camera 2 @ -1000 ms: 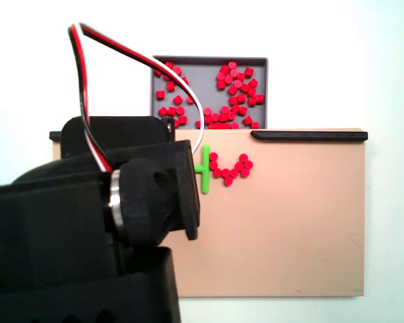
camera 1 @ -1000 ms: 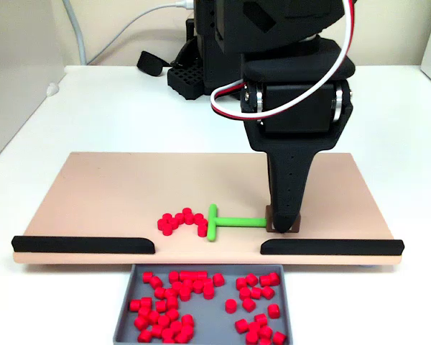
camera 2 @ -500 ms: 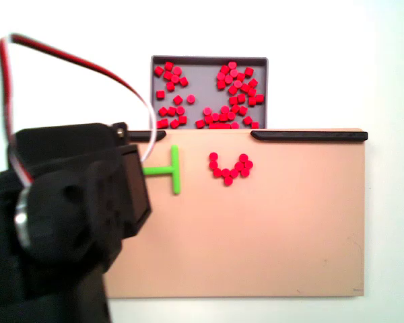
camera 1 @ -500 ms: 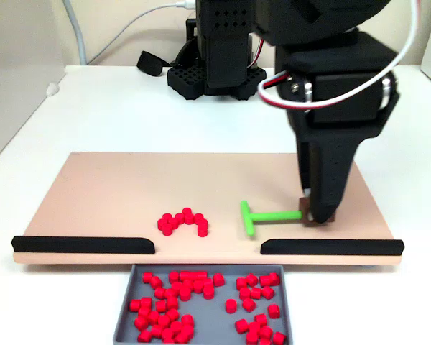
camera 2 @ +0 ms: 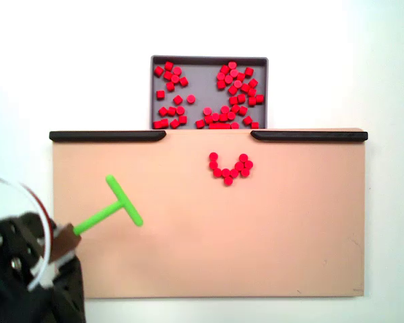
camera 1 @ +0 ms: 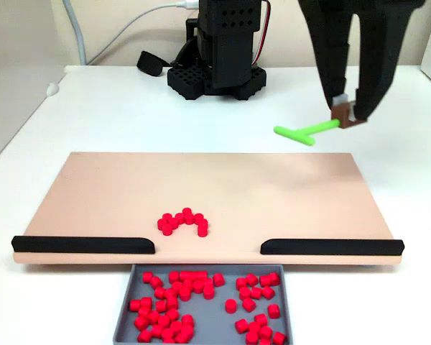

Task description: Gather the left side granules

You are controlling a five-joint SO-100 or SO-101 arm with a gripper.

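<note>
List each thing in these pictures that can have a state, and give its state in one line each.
Gripper: shut on the T-tool's stem, raised above the board.
T-tool: held in the air, off the board, touching no granules.
Granules: bunched in an arc on the board, near the gap between the black rails.
Tray: below the gap, holding many red pellets.
Board: flat on the table.

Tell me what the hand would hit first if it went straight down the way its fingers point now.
Probably the bare far-right part of the flat tan board. The hand, pointing down and shut on the green plastic T-shaped tool, hangs above it, well clear of the small red pellets. Depth is uncertain; it may sit near the board's edge.
</note>
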